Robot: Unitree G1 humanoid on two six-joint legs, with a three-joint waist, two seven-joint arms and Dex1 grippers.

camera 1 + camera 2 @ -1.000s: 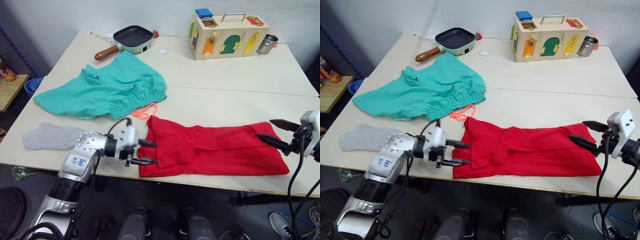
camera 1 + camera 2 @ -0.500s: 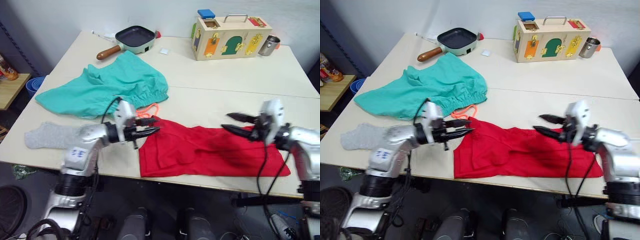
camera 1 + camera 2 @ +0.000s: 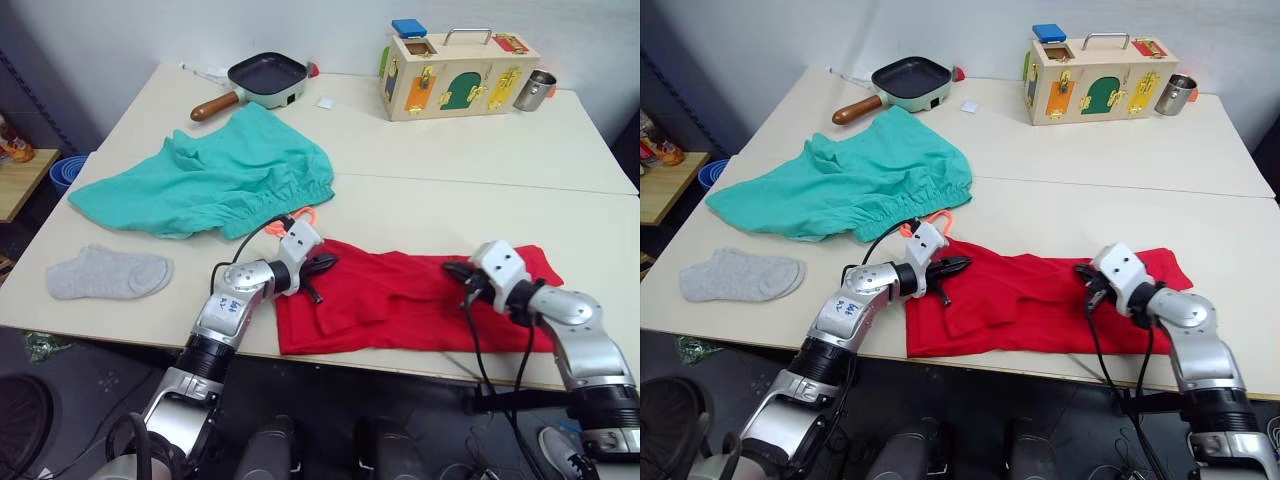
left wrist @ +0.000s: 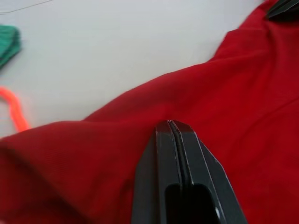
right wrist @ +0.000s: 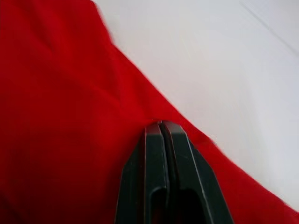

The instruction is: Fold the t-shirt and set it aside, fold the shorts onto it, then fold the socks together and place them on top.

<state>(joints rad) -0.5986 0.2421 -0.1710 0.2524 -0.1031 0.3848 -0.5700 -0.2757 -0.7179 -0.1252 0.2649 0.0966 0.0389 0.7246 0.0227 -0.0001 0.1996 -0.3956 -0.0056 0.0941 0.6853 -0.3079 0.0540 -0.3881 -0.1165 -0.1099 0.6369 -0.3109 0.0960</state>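
Table (image 3: 560, 150) under t-shirt (image 3: 400, 305), shorts (image 3: 210, 180), socks (image 3: 105, 273).

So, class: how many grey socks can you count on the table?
2. The socks appear as one grey shape near the table's left front edge; one lies on the other.

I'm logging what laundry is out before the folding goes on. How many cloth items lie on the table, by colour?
Red: 1, the t-shirt
Teal-green: 1, the shorts
Light grey: 2, a pair of socks
Total: 4
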